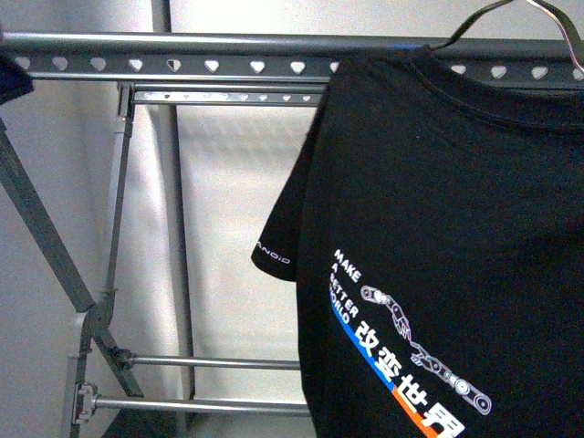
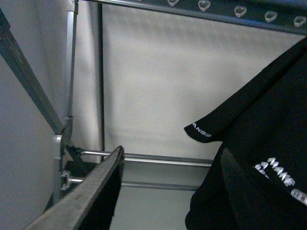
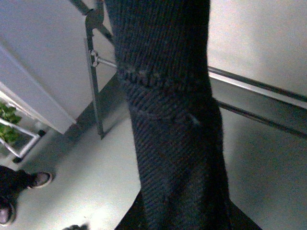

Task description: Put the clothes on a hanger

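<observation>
The black T-shirt [image 1: 438, 237] with the white "MAKE A BETTER WORLD" print, chain graphic and Chinese characters hangs at the right, its collar up at the grey rack's top rail [image 1: 182, 55], which is punched with heart-shaped holes. A thin wire hook [image 1: 538, 14] shows above the collar. Neither gripper shows in the front view. My left gripper [image 2: 168, 191] is open and empty, low beside the shirt's sleeve [image 2: 206, 129]; one finger [image 2: 235, 187] stands close against the shirt's body [image 2: 273, 134]. My right gripper [image 3: 182, 215] is shut on the T-shirt's black cloth [image 3: 168, 120], which hides its jaws.
The rack's crossed legs [image 1: 46, 246] and thin lower rods [image 1: 210, 362] stand at the left. A dark blurred shape shows at the rail's far left. In the right wrist view a person's shoe [image 3: 36, 179] and a plant shelf [image 3: 12, 129] are on the floor.
</observation>
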You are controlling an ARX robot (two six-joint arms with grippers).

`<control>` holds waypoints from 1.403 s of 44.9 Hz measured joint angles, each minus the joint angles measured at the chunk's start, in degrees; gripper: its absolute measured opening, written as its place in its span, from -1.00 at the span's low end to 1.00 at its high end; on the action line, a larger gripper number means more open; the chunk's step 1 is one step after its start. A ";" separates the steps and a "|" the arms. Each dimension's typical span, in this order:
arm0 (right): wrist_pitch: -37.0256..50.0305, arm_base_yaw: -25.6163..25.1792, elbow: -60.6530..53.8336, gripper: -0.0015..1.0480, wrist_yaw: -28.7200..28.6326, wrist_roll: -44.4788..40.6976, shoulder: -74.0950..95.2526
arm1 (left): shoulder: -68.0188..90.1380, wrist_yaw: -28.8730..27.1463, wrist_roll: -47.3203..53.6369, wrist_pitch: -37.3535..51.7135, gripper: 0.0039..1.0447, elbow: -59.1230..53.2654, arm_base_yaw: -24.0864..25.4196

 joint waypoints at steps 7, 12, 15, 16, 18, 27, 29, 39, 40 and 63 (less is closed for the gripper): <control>-1.62 -0.28 7.93 -0.81 3.69 7.74 7.65 | -6.67 2.78 3.48 5.95 -0.52 -13.64 2.69; -1.84 -0.33 12.50 -0.81 6.19 10.23 12.76 | -10.69 2.82 3.76 8.33 -0.95 -20.15 3.61; -1.75 -0.33 15.58 -0.81 7.63 12.41 15.93 | -13.27 3.08 4.07 9.35 -0.94 -23.82 3.58; -1.73 -0.33 16.63 -0.81 8.11 13.03 16.94 | -14.12 3.08 4.17 9.55 -0.94 -24.96 3.58; -1.73 -0.33 18.43 -0.81 8.83 14.29 18.62 | -15.45 3.06 4.22 9.81 -0.94 -26.64 3.58; -3.28 -0.02 26.84 -0.81 13.40 17.16 25.35 | -21.18 3.06 4.24 9.99 -0.94 -32.37 3.58; -3.48 0.13 28.13 -0.81 14.49 17.42 26.51 | -22.25 3.06 4.22 9.81 -0.94 -33.20 3.58; -2.43 0.44 30.77 -0.81 18.45 20.55 32.22 | -28.70 3.04 4.24 7.32 -0.94 -37.09 3.58; -1.88 0.44 30.77 -0.81 18.75 20.83 32.61 | -29.53 3.04 4.24 6.78 -0.94 -37.46 3.58; 2.10 4.13 31.91 -0.81 22.60 25.24 34.73 | -40.72 3.06 4.28 0.90 -0.94 -41.88 3.58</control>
